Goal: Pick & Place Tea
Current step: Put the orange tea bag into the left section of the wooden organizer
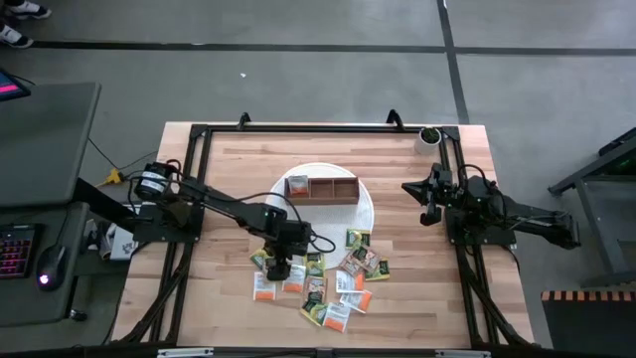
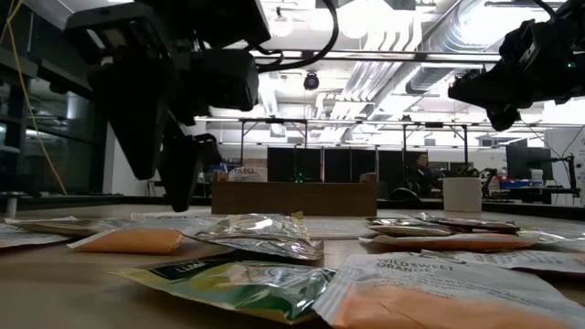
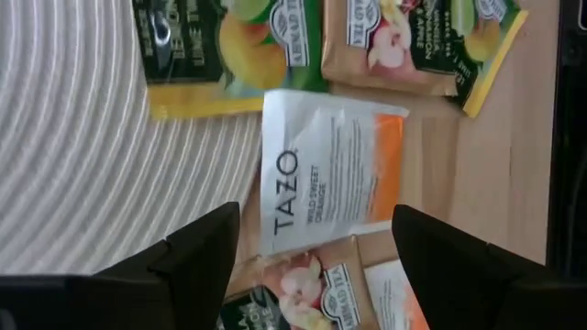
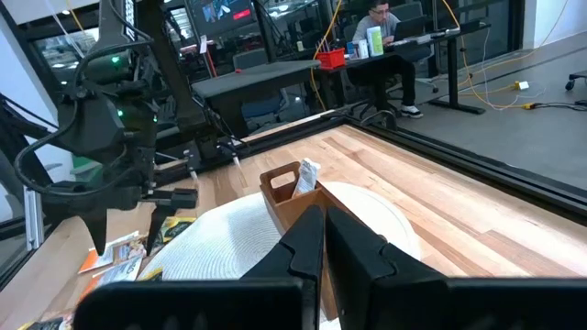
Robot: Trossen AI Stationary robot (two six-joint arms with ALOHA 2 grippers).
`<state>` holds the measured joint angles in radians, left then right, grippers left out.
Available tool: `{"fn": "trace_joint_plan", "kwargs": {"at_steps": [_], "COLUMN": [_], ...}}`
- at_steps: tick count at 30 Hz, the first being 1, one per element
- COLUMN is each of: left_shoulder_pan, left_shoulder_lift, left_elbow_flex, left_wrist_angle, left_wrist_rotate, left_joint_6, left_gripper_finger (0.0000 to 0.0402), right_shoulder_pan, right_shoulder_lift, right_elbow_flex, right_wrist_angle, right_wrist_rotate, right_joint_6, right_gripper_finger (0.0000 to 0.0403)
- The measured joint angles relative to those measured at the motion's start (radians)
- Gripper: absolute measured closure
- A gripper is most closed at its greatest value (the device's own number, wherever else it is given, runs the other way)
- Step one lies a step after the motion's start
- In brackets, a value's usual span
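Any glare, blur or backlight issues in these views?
Low view: ceiling lights backlight the left gripper into a silhouette; nearest tea packets are soft. Left wrist view: TAZO packet print is legible. High view: lighting is even, no glare.

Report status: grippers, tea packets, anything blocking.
Left gripper open above white-and-orange paper tea packet, nothing held. Right gripper shut, parked at the table's right side. One packet in brown wooden three-compartment box. No obstruction.

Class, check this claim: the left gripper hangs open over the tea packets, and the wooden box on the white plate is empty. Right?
Not quite. The box already holds a packet in one end compartment, as the high view shows. The left gripper does hang open over the tea packets, and the box sits on the plate.
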<state>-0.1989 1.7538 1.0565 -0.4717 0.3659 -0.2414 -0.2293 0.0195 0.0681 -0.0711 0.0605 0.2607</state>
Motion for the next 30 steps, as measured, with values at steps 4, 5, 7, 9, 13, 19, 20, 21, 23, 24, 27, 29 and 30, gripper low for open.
{"fn": "trace_joint_plan", "kwargs": {"at_steps": [4,5,7,9,13,19,20,21,23,24,27,29,30], "left_shoulder_pan": [0.000,0.000,-0.003,-0.007,-0.017,-0.032,-0.032,-0.033,-0.033,-0.039,-0.052,-0.059,-0.060], "left_shoulder_lift": [0.000,0.000,0.000,0.000,0.000,0.002,0.010,0.022,0.039,0.040,0.044,0.045,0.045], "left_elbow_flex": [0.000,0.000,0.000,0.000,0.000,0.000,0.002,0.003,0.002,0.003,0.003,0.003,0.003], "left_wrist_angle": [-0.007,-0.008,-0.003,0.000,-0.001,0.000,0.002,0.012,0.011,0.012,0.017,0.021,0.021], "left_wrist_rotate": [-0.049,-0.059,-0.061,-0.062,-0.062,-0.091,-0.095,-0.096,-0.090,-0.086,-0.092,-0.101,-0.109], "left_joint_6": [-0.004,-0.006,-0.010,-0.011,-0.018,-0.019,-0.019,-0.024,-0.029,-0.036,-0.045,-0.053,-0.056], "left_gripper_finger": [0.0117,0.0117,0.0117,0.0117,0.0117,0.0117,0.0117,0.0117,0.0117,0.0117,0.0117,0.0117,0.0117], "right_shoulder_pan": [0.000,0.000,0.000,0.000,0.000,0.000,0.000,0.000,0.000,0.000,0.000,0.000,0.000], "right_shoulder_lift": [0.000,0.000,0.000,0.000,0.000,0.000,0.000,0.000,0.000,0.000,0.000,0.000,0.000], "right_elbow_flex": [0.000,0.000,0.000,0.000,0.000,0.000,0.000,0.000,0.000,0.000,0.000,0.000,0.000], "right_wrist_angle": [-0.001,0.000,0.000,0.000,0.000,0.000,0.000,0.000,0.000,0.000,0.000,0.000,0.001], "right_wrist_rotate": [0.000,0.000,0.000,0.000,0.000,0.000,0.000,0.000,0.000,0.000,0.000,0.000,0.000], "right_joint_6": [0.000,0.000,0.000,0.000,0.000,0.000,0.000,0.000,0.000,0.000,0.000,0.000,0.000], "right_gripper_finger": [0.0391,0.0391,0.0391,0.0391,0.0391,0.0391,0.0391,0.0391,0.0391,0.0391,0.0391,0.0391,0.0391]}}
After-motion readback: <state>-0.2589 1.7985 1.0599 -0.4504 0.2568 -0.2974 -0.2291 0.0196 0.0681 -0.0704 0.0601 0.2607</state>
